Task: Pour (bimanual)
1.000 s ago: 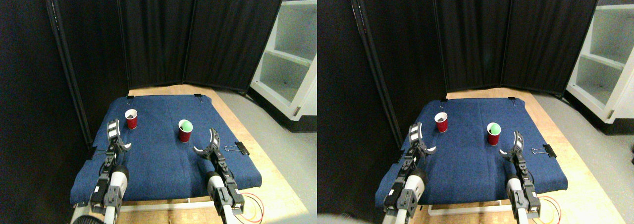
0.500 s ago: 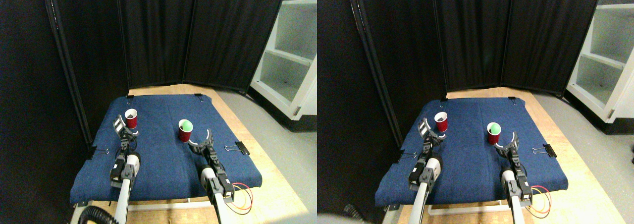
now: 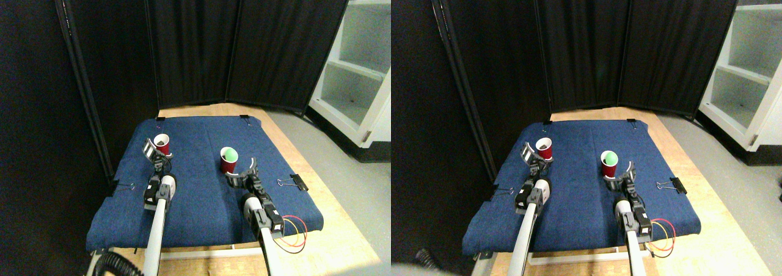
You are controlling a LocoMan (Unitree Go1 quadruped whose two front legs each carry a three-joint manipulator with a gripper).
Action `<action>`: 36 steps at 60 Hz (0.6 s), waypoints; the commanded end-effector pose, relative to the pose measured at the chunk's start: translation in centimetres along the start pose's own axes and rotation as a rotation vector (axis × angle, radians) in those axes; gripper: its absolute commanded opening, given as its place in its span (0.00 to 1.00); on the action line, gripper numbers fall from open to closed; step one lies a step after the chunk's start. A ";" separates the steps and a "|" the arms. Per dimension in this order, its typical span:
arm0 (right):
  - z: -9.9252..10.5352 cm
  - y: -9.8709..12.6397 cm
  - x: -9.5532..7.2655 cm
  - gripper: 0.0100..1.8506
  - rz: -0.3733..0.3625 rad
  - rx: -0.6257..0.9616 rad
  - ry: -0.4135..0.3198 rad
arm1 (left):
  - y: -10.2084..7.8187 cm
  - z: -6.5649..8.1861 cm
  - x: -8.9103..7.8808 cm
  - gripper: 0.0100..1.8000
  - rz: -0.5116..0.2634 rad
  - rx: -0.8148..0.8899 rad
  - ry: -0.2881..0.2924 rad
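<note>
Both manipulators have pushed further up the frame since the earlier shots, closing in on the cups. Only one view to go through, the stereo pair.

Left gripper [image 3: 155, 151] now sits right at the red cup with dark contents [image 3: 162, 145], upper left of the blue cloth [image 3: 201, 203]. Its jaws are spread wide, with the cup just at the mouth; can't tell if anything's touching yet.

Right gripper [image 3: 239, 171] is just below the red cup holding the green ball [image 3: 228, 160], about the middle of the cloth. Its curved jaws are open wide too, arcing around the base of the cup, not clamped.

Both cups stand upright, well apart from each other.

Black binder clip [image 3: 297, 182] lies at the cloth's right edge, white shelving [image 3: 360, 68] at upper right, black curtain [image 3: 195, 44] across the back.
</note>
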 end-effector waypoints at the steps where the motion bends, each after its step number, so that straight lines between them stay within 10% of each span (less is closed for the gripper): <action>1: -0.3 0.2 0.6 0.54 0.004 -0.019 0.005 | -0.3 0.2 0.8 0.59 -0.020 -0.062 -0.032; 36: -0.7 0.2 1.7 0.51 -0.016 0.123 0.023 | 1.3 -0.6 3.2 0.69 0.045 -0.145 -0.029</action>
